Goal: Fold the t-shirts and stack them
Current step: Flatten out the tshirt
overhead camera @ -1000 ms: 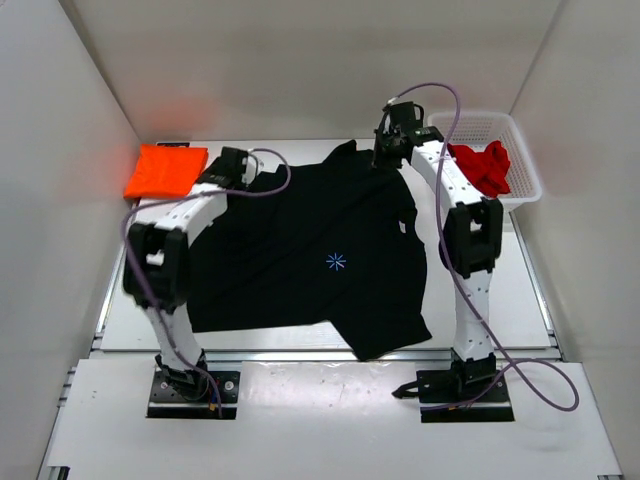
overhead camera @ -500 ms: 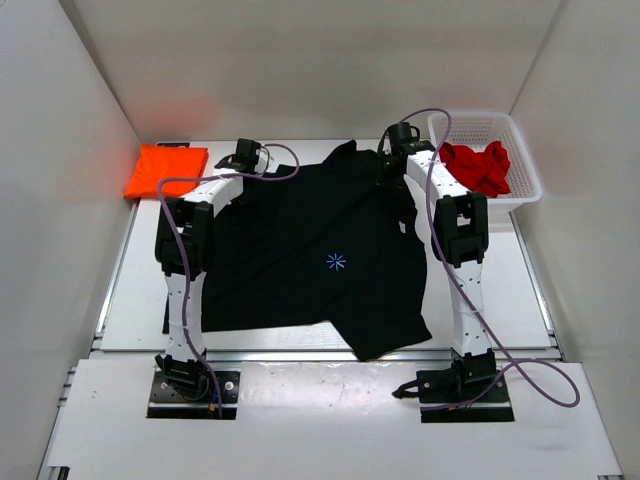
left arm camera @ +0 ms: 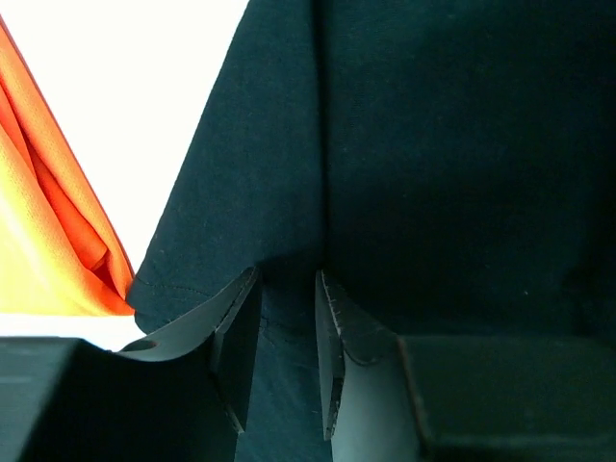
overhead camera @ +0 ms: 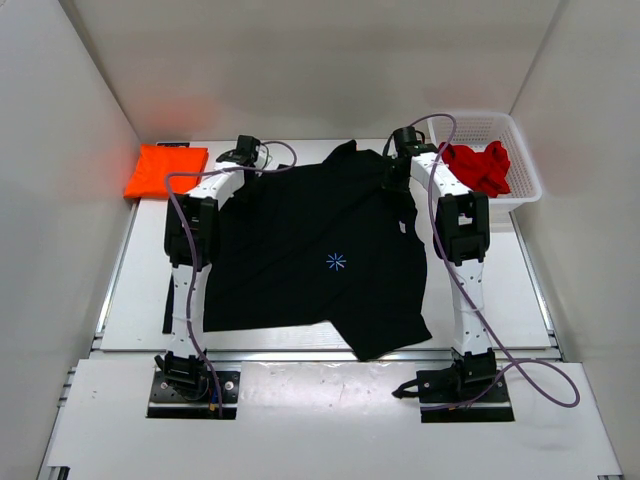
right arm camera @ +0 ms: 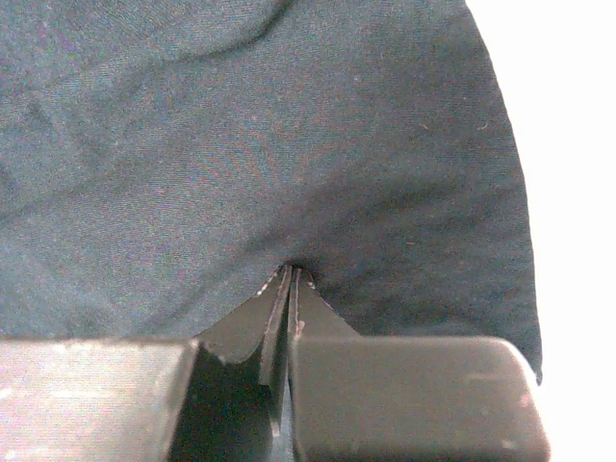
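Left gripper (left arm camera: 287, 289) has narrowed to half-open astride a crease in the black t-shirt (overhead camera: 320, 250) — right gripper (right arm camera: 290, 284) stays pinched on the opposite shoulder — so a two-handed fold looks imminent.

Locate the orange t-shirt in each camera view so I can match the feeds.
Top external: orange t-shirt, folded, upper left.
Left wrist: at the left edge.
Right wrist: not in it.
Shared landmark: the black t-shirt, in all three.
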